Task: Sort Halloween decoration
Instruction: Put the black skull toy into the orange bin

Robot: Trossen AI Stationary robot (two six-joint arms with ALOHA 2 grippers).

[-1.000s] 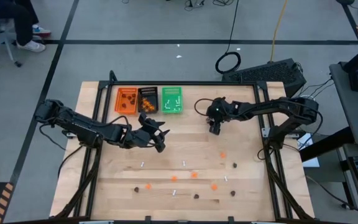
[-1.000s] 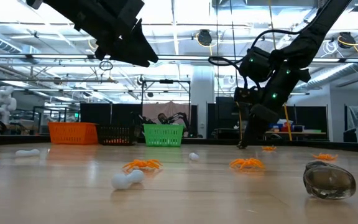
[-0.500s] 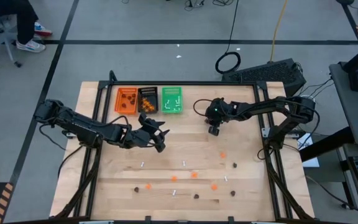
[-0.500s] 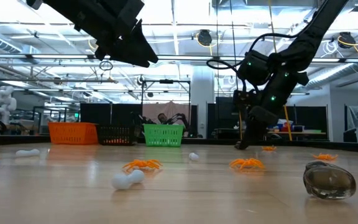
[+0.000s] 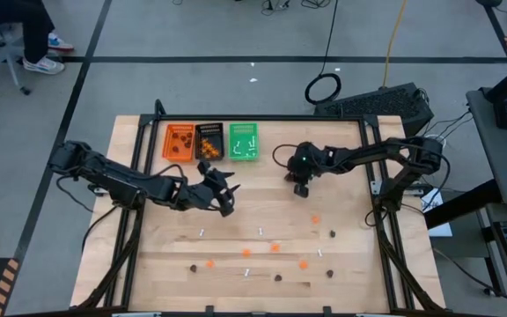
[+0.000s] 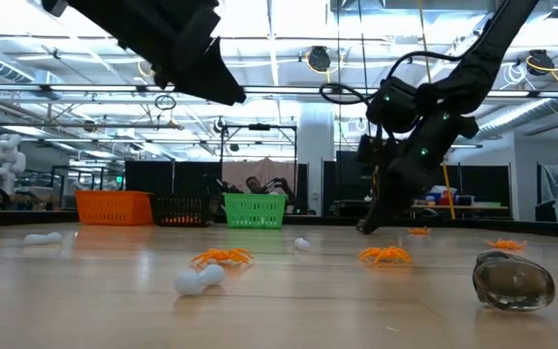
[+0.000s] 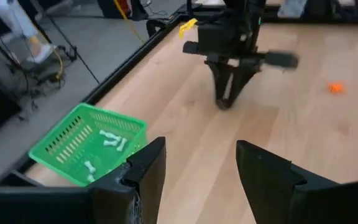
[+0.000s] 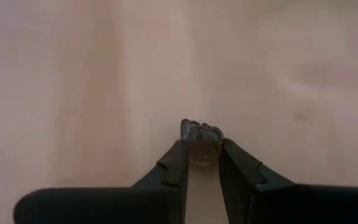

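A dark brown blob (image 8: 201,138) was clamped between the fingers of the right gripper (image 5: 301,188), at about one o'clock from the table's (image 5: 148,264) centre. The left gripper (image 5: 223,199) was held with fingers apart at ten o'clock, near the green tray (image 5: 243,142).

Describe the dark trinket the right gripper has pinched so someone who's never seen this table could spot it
Start at the green tray at the table's far edge, then move right to the right gripper. Between its fingertips sits a small dark brown trinket. It is the only piece held in a gripper; the others lie loose on the wood or sit in trays.
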